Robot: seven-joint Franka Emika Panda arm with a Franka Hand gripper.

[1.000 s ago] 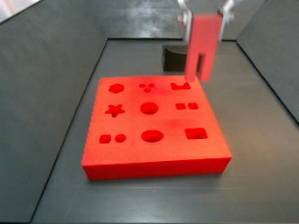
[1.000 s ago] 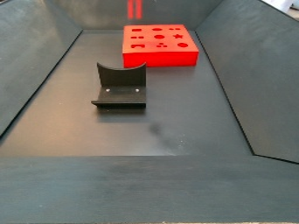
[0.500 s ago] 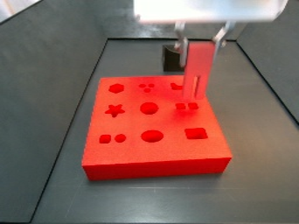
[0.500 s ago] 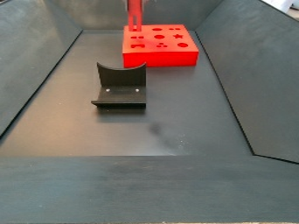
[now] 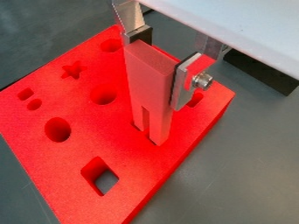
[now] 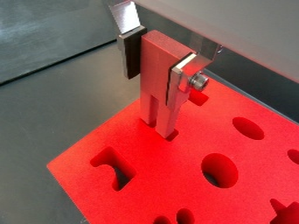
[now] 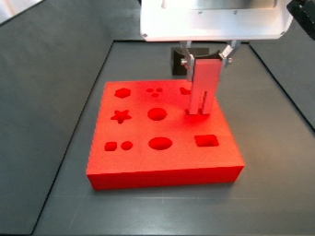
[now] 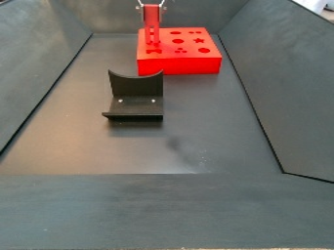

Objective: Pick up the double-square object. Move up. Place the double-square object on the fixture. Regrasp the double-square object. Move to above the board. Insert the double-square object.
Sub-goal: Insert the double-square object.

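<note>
My gripper (image 5: 158, 54) (image 6: 160, 54) is shut on the double-square object (image 5: 149, 92) (image 6: 160, 87), a long red peg held upright with a slit at its lower end. Its tip meets the top of the red board (image 7: 142, 152) (image 8: 196, 64) at the double-square cutout on the board's edge side. In a side view the peg (image 7: 204, 88) stands on the board under the gripper (image 7: 207, 55). The peg (image 8: 150, 24) shows small at the far end. I cannot tell how deep the tip sits in the cutout.
The fixture (image 8: 133, 98), a dark bracket on a base plate, stands on the floor apart from the board; its top edge (image 7: 180, 62) shows behind the board. Dark sloped walls enclose the workspace. The board has a star (image 7: 121, 116), circles and a square cutout (image 7: 207, 141).
The gripper with the peg has come down from high above the board until the peg's tip reaches the board's surface at the double-square cutout.
</note>
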